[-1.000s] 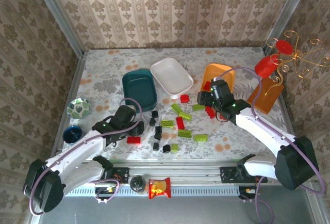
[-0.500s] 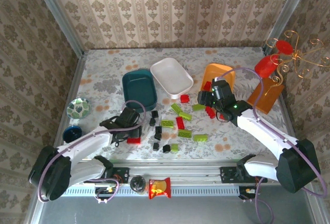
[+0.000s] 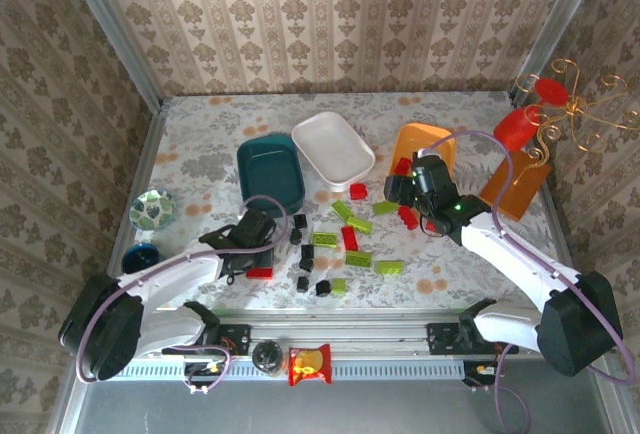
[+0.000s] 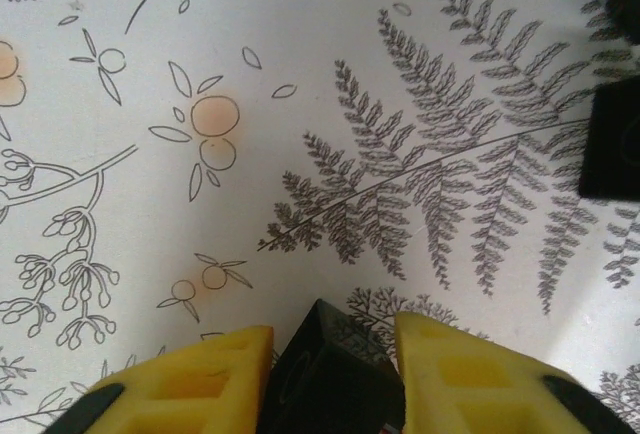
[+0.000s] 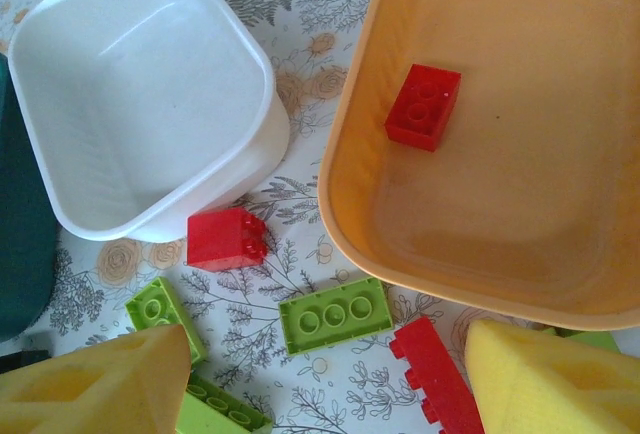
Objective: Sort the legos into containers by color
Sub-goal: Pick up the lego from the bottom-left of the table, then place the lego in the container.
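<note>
left jaws clamp a black brick (image 4: 330, 379); a straight lift off the surface (image 4: 300, 104) should leave it seated. right jaws gape empty.

The orange tub (image 5: 560, 264), upper right, is smooth glossy plastic; the white tub (image 5: 130, 104) looks matt. The black brick (image 4: 335, 384) shines.

Three tubs in a row on counter (image 3: 200, 134): left tub (image 3: 270, 169), middle tub (image 3: 333, 147), right tub (image 3: 418, 140). One brick (image 5: 423, 106) inside right tub. Loose bricks (image 3: 358, 258) scattered just before the tubs.
</note>
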{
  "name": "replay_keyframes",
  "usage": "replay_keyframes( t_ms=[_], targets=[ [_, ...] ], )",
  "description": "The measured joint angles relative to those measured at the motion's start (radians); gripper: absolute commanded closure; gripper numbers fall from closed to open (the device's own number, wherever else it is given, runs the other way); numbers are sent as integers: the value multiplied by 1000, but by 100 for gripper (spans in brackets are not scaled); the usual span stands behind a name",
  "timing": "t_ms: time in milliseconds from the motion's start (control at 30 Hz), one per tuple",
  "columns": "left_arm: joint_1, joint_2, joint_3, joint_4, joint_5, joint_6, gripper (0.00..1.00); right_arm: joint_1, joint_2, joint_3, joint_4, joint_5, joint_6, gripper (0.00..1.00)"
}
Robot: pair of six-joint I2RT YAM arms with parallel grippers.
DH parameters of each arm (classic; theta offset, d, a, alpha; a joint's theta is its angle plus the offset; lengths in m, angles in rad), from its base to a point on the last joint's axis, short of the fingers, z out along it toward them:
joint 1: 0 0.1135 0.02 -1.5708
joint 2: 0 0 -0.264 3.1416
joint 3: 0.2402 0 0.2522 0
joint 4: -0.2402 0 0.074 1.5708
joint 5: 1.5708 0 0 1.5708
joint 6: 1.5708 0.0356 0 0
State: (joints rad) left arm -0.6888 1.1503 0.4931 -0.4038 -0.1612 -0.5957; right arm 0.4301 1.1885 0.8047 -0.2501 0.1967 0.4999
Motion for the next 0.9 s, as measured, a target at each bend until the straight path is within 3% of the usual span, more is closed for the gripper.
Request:
replay_keyframes(
  t_ms=[267, 500, 700, 900],
  targets=[
    [-24, -108, 24, -66, -6, -3, 80, -2, 0, 0, 0, 6, 0, 26],
    [-9, -188, 253, -130, -21, 37, 79, -2, -8, 0, 0, 6, 0, 25],
    [175, -48, 390, -42, 2, 114, 80, -2, -11, -17, 8, 6, 0, 25],
    [299, 254, 491, 71, 58, 148, 82, -2, -20, -33, 7, -19, 0, 26]
  ],
)
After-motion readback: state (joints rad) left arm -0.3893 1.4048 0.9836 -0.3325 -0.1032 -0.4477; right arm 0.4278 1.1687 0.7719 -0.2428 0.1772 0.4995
